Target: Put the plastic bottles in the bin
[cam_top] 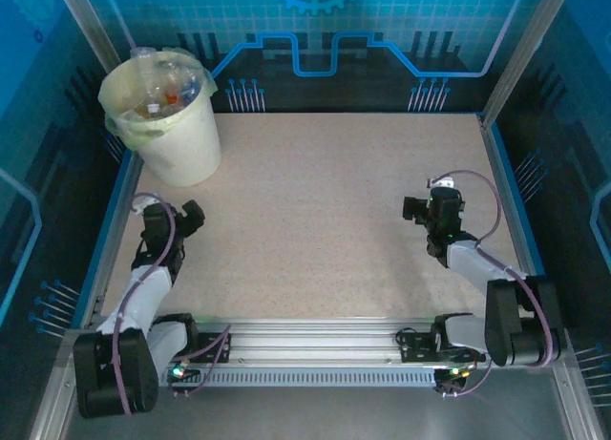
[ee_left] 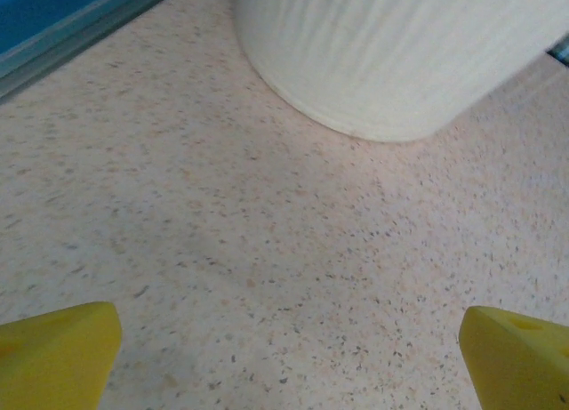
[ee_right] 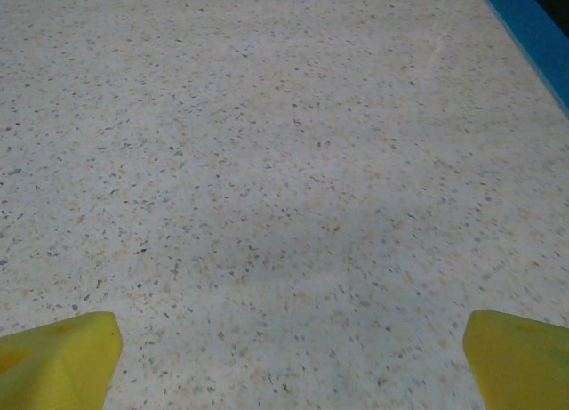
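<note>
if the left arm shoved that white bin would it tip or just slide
Probably slide: the bin is wide, flat-based and sits on a smooth speckled table. Likely light, since it holds plastic bottles. Its bag liner looks floppy and slippery.

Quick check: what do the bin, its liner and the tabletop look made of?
The bin looks like rigid plastic, matte cream, with faint vertical ribbing on its wall. The liner seems to be thin pale yellow-green plastic film, crinkled and folded over the rim. The tabletop is hard, smooth and beige with dark speckles, perhaps laminate or stone-look; I cannot tell which.
</note>
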`<act>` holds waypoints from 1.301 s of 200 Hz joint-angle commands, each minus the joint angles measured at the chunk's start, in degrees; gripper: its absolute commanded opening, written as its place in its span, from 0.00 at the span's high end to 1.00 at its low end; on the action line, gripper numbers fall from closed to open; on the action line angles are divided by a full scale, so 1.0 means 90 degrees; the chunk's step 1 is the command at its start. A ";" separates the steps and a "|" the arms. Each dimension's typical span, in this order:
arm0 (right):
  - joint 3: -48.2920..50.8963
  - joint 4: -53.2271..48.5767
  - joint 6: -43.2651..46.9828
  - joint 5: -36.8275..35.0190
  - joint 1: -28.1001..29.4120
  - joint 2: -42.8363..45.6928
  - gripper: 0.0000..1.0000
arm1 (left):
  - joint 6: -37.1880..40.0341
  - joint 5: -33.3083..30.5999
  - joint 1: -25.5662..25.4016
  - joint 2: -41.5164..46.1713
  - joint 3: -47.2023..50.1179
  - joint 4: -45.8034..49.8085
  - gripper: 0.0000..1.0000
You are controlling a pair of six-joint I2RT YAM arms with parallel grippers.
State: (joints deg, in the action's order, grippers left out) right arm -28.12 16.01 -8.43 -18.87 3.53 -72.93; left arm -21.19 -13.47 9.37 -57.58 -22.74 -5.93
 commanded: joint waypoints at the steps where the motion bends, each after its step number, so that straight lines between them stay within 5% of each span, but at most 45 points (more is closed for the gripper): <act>1: 0.0230 0.1274 0.0541 0.0885 -0.0138 -0.0267 0.00 | 0.0892 -0.0044 -0.0268 -0.0390 0.0255 -0.1650 0.01; 119: 0.0853 0.3426 0.1026 0.2243 -0.0160 -0.0934 0.00 | 0.2398 0.0902 -0.1097 -0.3559 0.0522 -0.6219 0.01; 150: 0.0832 0.3941 0.1225 0.2123 0.0042 -0.1443 0.00 | 0.2202 0.0431 -0.1099 -0.3453 0.0445 -0.5828 0.01; 171: 0.0351 0.3037 0.1002 0.1828 -0.0014 -0.1484 0.00 | 0.2148 -0.0190 -0.1218 -0.3490 0.0222 -0.5457 0.01; 260: 0.0360 0.3001 0.0978 0.1814 -0.0050 -0.1487 0.00 | 0.2149 -0.0201 -0.1226 -0.3476 0.0232 -0.5465 0.01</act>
State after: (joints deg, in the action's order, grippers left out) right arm -24.01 43.05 0.91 -1.54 3.31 -85.95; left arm -2.48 -14.22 -1.26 -88.88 -19.77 -53.91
